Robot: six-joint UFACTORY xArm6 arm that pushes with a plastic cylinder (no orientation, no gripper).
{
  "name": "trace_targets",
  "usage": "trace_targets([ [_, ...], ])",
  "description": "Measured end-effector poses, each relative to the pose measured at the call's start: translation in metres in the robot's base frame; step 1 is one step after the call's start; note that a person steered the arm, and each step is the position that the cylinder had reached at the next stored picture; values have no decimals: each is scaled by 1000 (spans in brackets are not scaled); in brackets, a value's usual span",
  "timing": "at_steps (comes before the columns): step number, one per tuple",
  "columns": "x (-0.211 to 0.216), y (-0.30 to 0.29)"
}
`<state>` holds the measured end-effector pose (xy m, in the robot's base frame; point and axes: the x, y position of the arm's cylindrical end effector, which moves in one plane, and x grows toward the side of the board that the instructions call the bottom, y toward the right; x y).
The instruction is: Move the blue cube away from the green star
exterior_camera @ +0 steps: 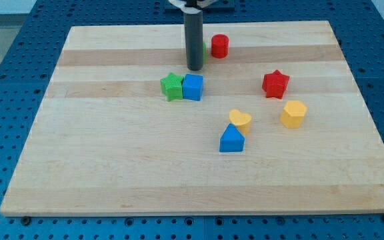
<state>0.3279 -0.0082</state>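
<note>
Camera view puts your blue cube [193, 87] a little toward the view's left of the worktop's [112, 167] middle, its left face touching the green star [172, 87]. You are at the approach step: nothing has parted the pair yet. My tip [195, 69] sits just above the cube toward the view's top, near it but seemingly not touching. Your end effector is a plain rod with nothing to open or close, and it holds nothing.

Next, I judge, you need the tip at the seam or on the cube's left side, then a push toward the view's right without dragging the star along.

The cube looks roughly square to the worktop's edges, with no long axis to speak of.

Farther out lie a red cylinder [219, 46], red star [275, 84], yellow heart [240, 119], yellow block [293, 114] and blue triangular block [231, 140].
</note>
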Motion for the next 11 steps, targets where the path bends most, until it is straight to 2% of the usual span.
trace_targets([
  [1, 9, 0],
  [3, 90, 0],
  [4, 115, 0],
  [6, 119, 3],
  [8, 119, 56],
  [11, 124, 97],
])
